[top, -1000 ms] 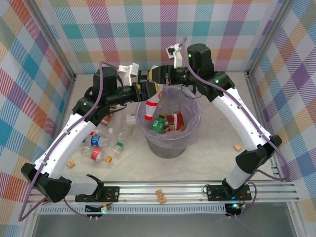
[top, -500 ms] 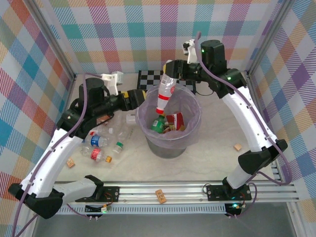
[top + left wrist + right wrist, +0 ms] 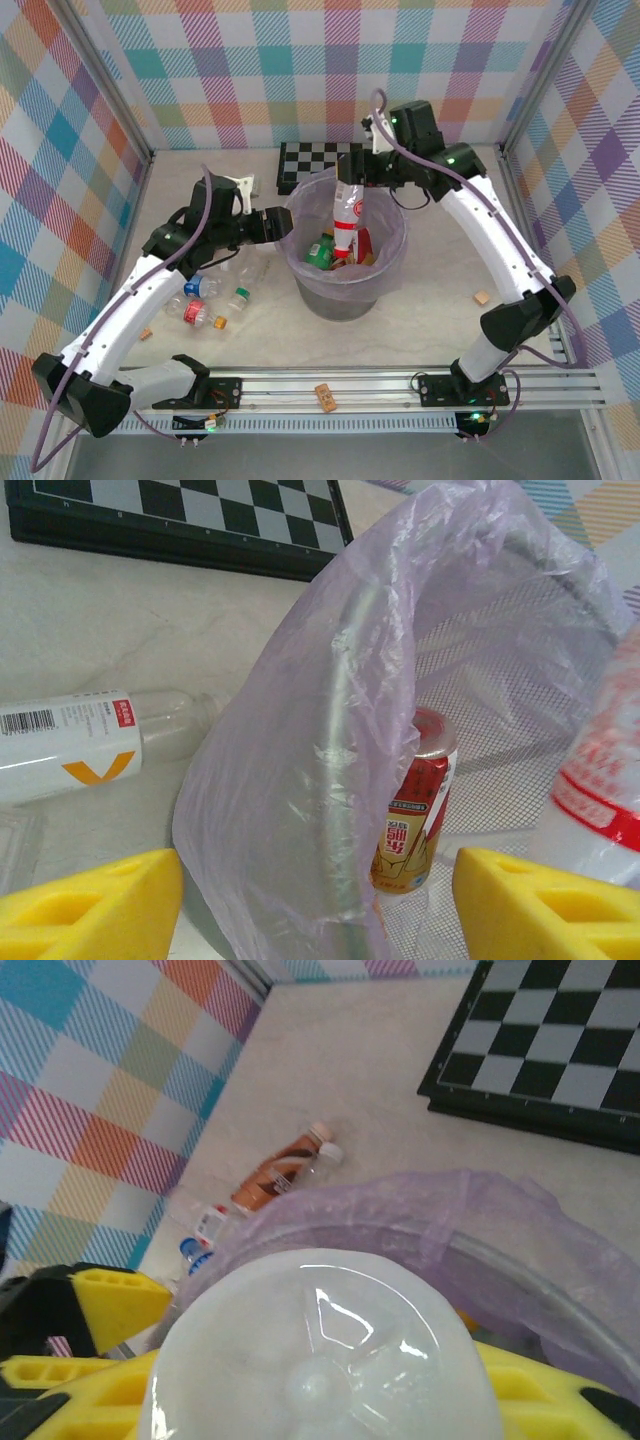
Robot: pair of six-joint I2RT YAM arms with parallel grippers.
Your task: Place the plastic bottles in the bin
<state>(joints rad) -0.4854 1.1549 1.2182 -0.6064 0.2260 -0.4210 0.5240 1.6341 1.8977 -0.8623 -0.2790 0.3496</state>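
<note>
The bin [image 3: 345,285], a grey bucket lined with a lavender bag, stands mid-table with a green bottle and other things inside it. My right gripper [image 3: 348,190] is shut on a white bottle with a red label [image 3: 346,218], which hangs cap-down over the bin's mouth. In the right wrist view its round base [image 3: 320,1350] sits between my yellow fingers [image 3: 545,1385]. My left gripper [image 3: 284,225] stands open at the bin's left rim [image 3: 340,770], holding nothing. A red-and-gold can [image 3: 412,805] lies inside. More bottles [image 3: 200,287] lie on the table to the left.
A checkerboard [image 3: 305,160] lies flat behind the bin. A white-labelled bottle [image 3: 75,740] rests on the table just left of the rim. Small tan blocks sit at the right [image 3: 483,297], by the front rail [image 3: 325,395] and at the left [image 3: 145,333].
Both grippers were at the white bottle above the bin's back rim. The left gripper let go and drew back left. The right gripper turned the bottle cap-down and lowered it towards the bin.
</note>
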